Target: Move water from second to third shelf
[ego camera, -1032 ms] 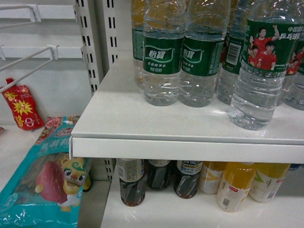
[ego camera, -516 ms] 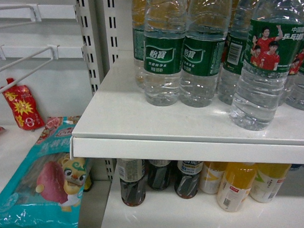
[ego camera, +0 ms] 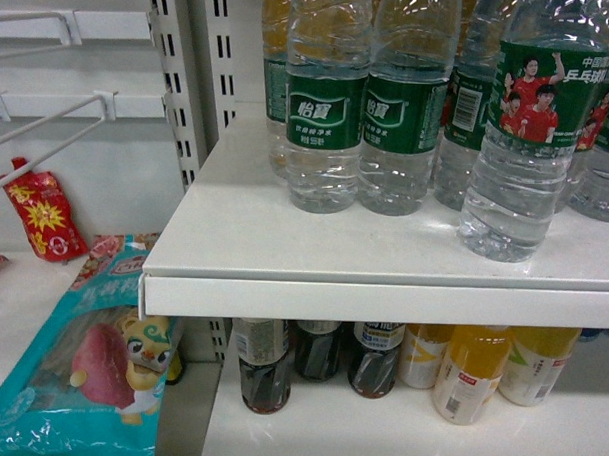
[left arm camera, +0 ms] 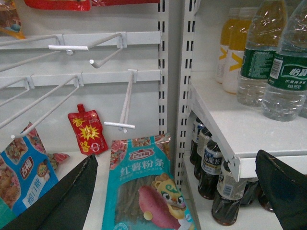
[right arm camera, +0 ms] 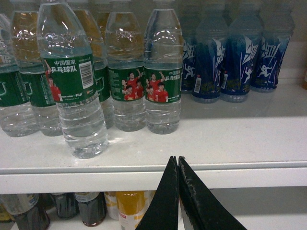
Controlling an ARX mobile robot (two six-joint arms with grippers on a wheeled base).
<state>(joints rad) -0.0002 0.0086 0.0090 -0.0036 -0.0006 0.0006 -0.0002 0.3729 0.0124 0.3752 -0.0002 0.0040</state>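
Water bottle standing forward of its row on the white shelf, untouched by either gripper.

The water bottle (ego camera: 523,136) (right arm camera: 74,91) stands at the right of the head view, nearer the shelf (ego camera: 284,247) edge than the other green-labelled bottles (ego camera: 327,109); its cap is cut off at the top of the frame. Blue bottles (right arm camera: 235,57) fill the upper right of the right wrist view. Below, dark drink bottles (ego camera: 263,365) and orange ones (ego camera: 470,372) are half hidden under the shelf. The right gripper (right arm camera: 178,191) shows jaws pressed together below the shelf lip; the left gripper (left arm camera: 182,191) has jaws spread wide at the frame's lower corners, beside a teal sweet-potato noodle pack (left arm camera: 144,187).
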